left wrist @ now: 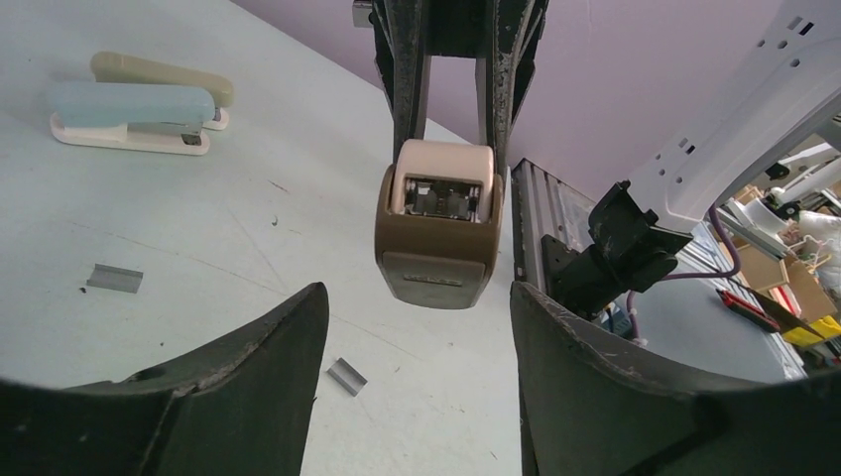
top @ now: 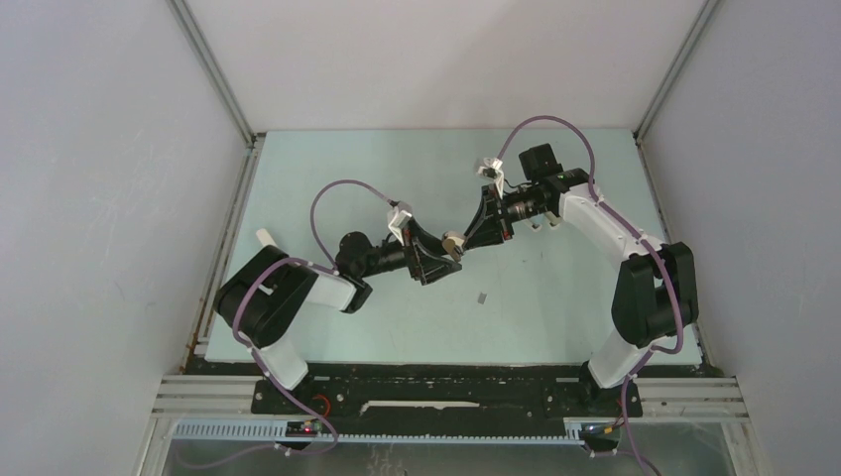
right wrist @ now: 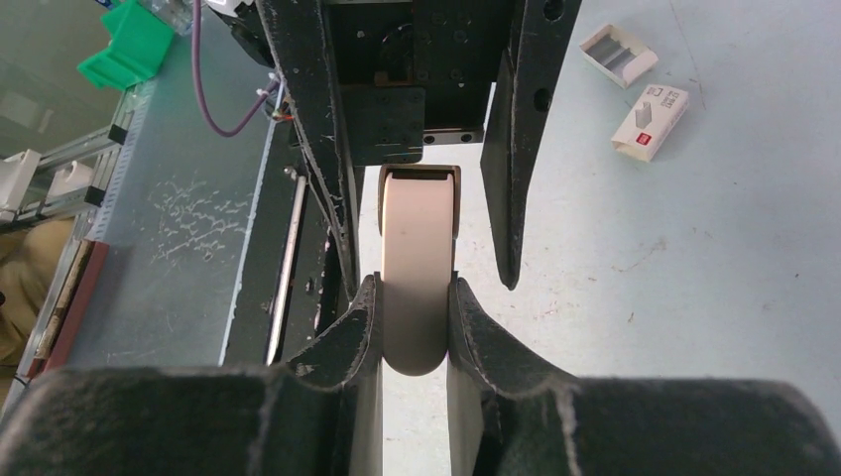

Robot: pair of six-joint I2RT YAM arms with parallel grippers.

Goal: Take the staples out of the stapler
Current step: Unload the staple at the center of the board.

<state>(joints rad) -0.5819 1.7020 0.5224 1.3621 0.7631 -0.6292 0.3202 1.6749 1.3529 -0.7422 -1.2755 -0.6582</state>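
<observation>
The pale-blue stapler [left wrist: 129,107] lies on the table at the far left of the left wrist view, away from both grippers. Two short grey strips of staples [left wrist: 114,279] [left wrist: 347,377] lie loose on the table, and one strip of staples [top: 482,297] shows in the top view. My right gripper [right wrist: 415,288] is shut on a beige-topped brown item [right wrist: 419,253] and holds it above the table. The left gripper [left wrist: 417,288] is open, its jaws wide apart just short of that item's [left wrist: 439,233] front end, not touching it.
A beige stapler-shaped object [left wrist: 164,71] lies right behind the pale-blue one. Two small white boxes [right wrist: 650,119] [right wrist: 617,55] sit on the table behind the left gripper. The two arms meet over the table's middle [top: 453,241]. Enclosure walls ring the table.
</observation>
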